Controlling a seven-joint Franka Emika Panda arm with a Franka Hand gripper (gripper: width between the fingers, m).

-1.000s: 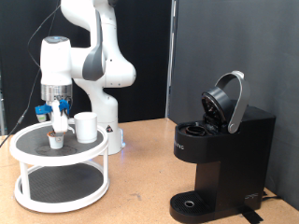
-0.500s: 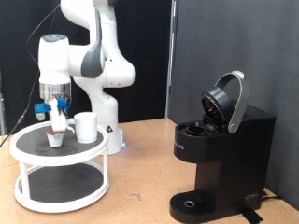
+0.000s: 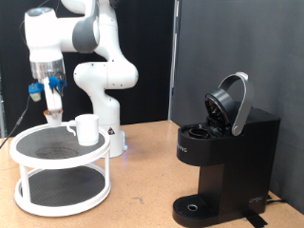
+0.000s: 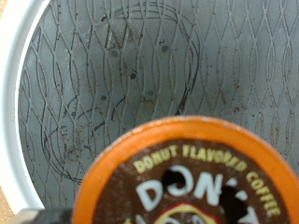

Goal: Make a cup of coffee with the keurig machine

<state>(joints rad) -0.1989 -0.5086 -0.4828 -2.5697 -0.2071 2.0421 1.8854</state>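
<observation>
My gripper (image 3: 49, 111) hangs above the top shelf of the round white rack (image 3: 59, 162), at the exterior view's left. It is shut on a coffee pod (image 4: 192, 175) with an orange rim and a brown lid, which fills the near part of the wrist view above the mesh shelf (image 4: 121, 75). The white cup (image 3: 86, 128) stands on the top shelf just to the right of the gripper, apart from it. The black keurig machine (image 3: 223, 157) stands at the exterior view's right with its lid (image 3: 231, 103) raised open.
The arm's white base (image 3: 106, 119) stands behind the rack. The rack has two tiers with a white rim (image 4: 13, 103). A wooden table (image 3: 142, 190) lies between rack and machine. A dark curtain hangs behind.
The gripper has risen from the top shelf and shifted slightly left, lifting the pod off the mesh. The cup and the machine have not moved.
</observation>
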